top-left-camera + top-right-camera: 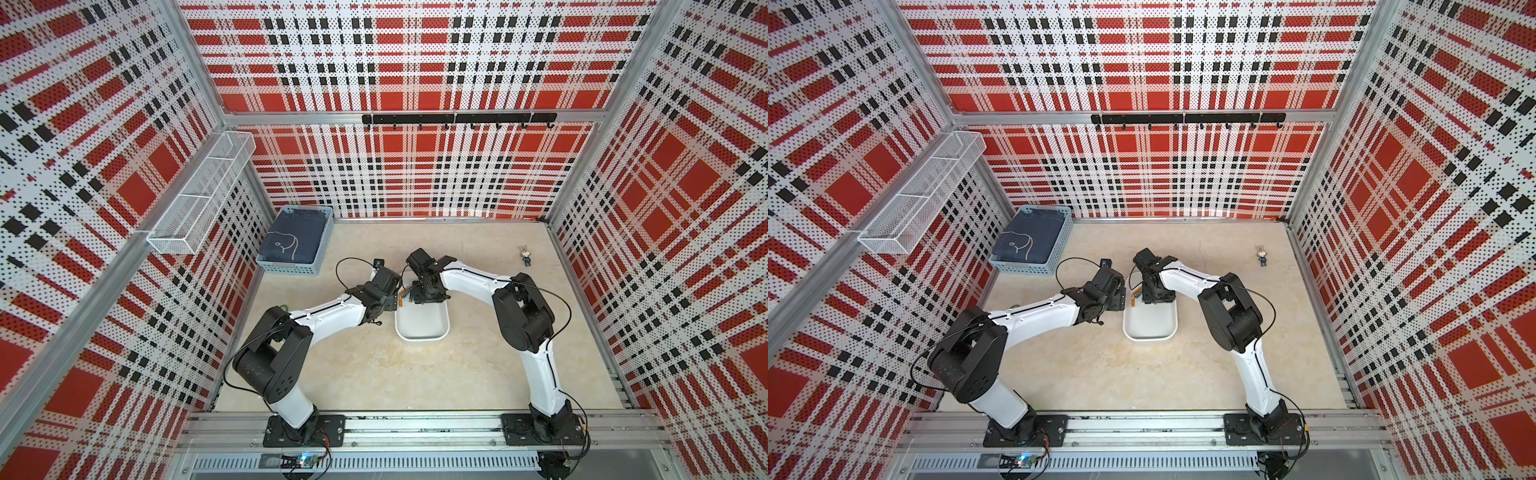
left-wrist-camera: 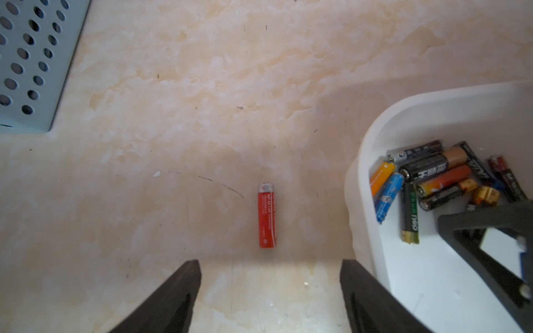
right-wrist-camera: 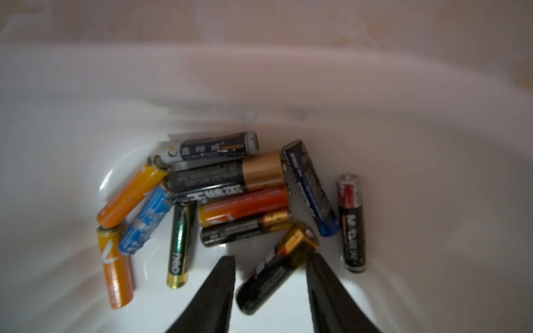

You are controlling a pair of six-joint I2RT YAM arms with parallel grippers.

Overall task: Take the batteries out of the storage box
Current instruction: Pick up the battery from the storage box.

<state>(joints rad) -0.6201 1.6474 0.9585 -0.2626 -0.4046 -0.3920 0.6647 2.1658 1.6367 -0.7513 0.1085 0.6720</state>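
Storage box [image 2: 357,201]: white plastic, smooth and glossy, with soft highlights on the inner wall.
Batteries [image 3: 230,199] inside the box: glossy printed sleeves, some with metallic gold bands; bare metal end caps.
Red battery [image 2: 267,216] just beside the box: shiny sleeve, silvery metal cap.
Table [image 2: 202,101] under the box: cream marble-look top, smooth, low sheen, a few fine scratches.
Basket [image 2: 28,57] near the box: light-blue plastic, matt, perforated; dark matt cloth [image 1: 291,241] inside.

walls [image 1: 415,62]: red-black-white plaid pegboard | floor [image 1: 374,365]: beige marble | fixtures: black hook rail [image 1: 457,118], white mesh shelf [image 1: 199,195]
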